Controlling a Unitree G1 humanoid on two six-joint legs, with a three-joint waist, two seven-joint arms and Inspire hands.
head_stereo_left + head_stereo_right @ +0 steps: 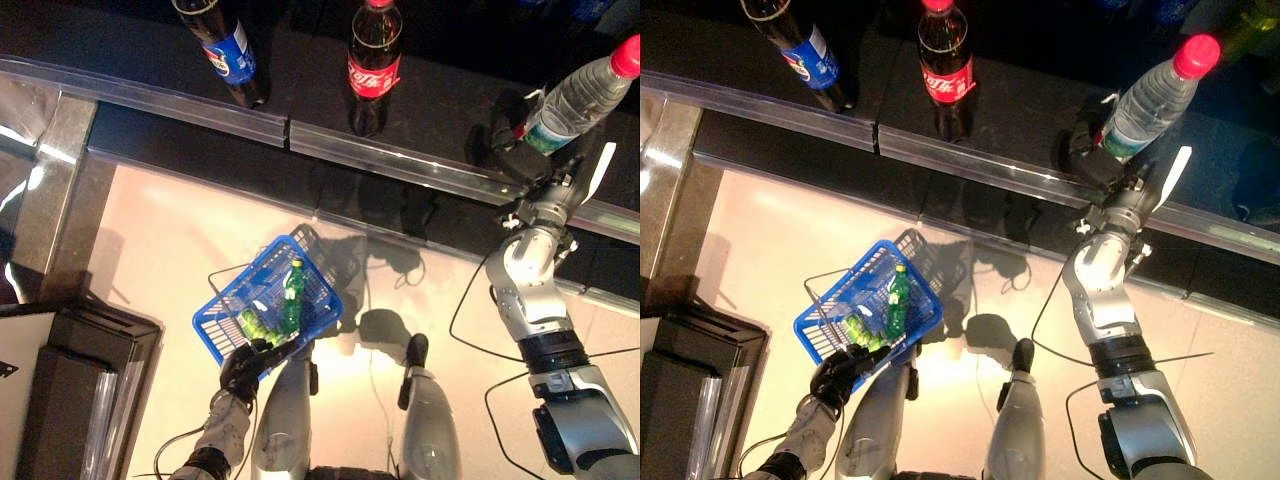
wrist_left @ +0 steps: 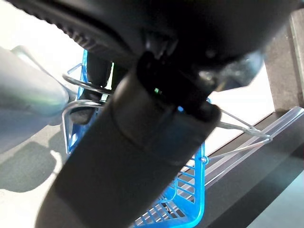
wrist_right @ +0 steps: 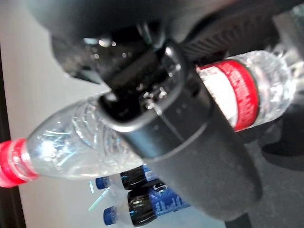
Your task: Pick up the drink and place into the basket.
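Observation:
A clear water bottle (image 1: 575, 100) with a red cap leans over the dark shelf at the far right. My right hand (image 1: 508, 132) is open around its lower half. In the right wrist view the thumb (image 3: 190, 142) crosses the water bottle (image 3: 71, 142) beside its red label. Low on my left hangs a blue basket (image 1: 230, 310) over the pale floor, with a green bottle (image 1: 292, 295) lying in it and more green ones lying beside that. My left hand (image 1: 245, 365) is shut on the basket's wire handle (image 2: 80, 90).
A cola bottle with a red label (image 1: 373, 65) and one with a blue label (image 1: 225, 45) stand on the shelf behind a clear rail (image 1: 200, 105). A black cabinet (image 1: 70, 390) sits at the lower left. More blue-labelled bottles (image 3: 147, 199) show past the right hand.

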